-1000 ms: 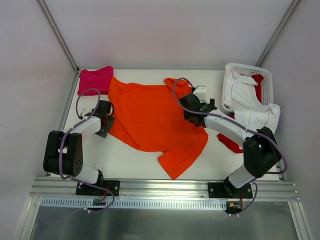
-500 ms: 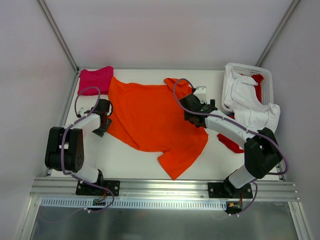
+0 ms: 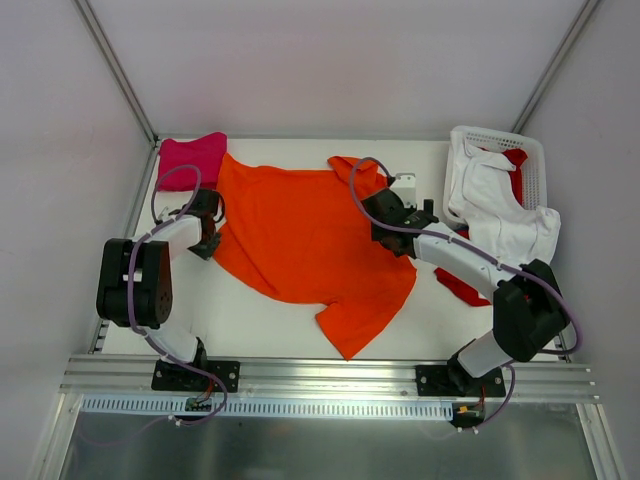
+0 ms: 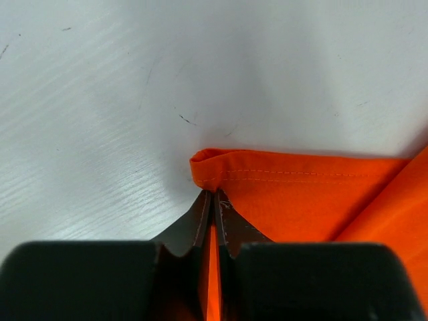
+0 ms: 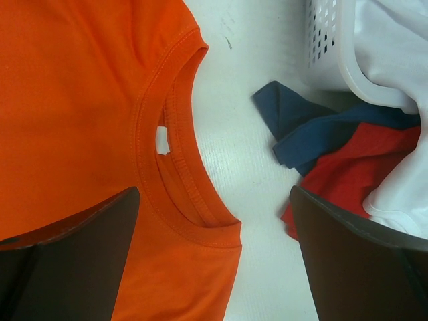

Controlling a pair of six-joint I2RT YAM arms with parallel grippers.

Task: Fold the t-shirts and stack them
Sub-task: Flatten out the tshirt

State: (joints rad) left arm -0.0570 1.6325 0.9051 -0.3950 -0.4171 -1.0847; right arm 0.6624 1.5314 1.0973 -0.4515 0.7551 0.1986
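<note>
Left fingers (image 4: 200, 221) moved in, now pinched shut on the hem of the bright orange cloth t-shirt (image 3: 300, 235), flat on the desk (image 3: 250, 320). Right fingers (image 5: 67, 254) wide, empty, over its collar. Lift your corner low, taut.

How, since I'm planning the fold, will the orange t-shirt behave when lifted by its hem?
Probably floppy: the orange t-shirt curls at its hem where the left gripper pinches it. Likely to drape from one pinch: it lies thin and flat.

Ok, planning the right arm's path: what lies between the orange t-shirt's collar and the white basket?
Bare white table, plus a crumpled dark blue cloth shirt beside a red one; right wrist view shows it.
</note>
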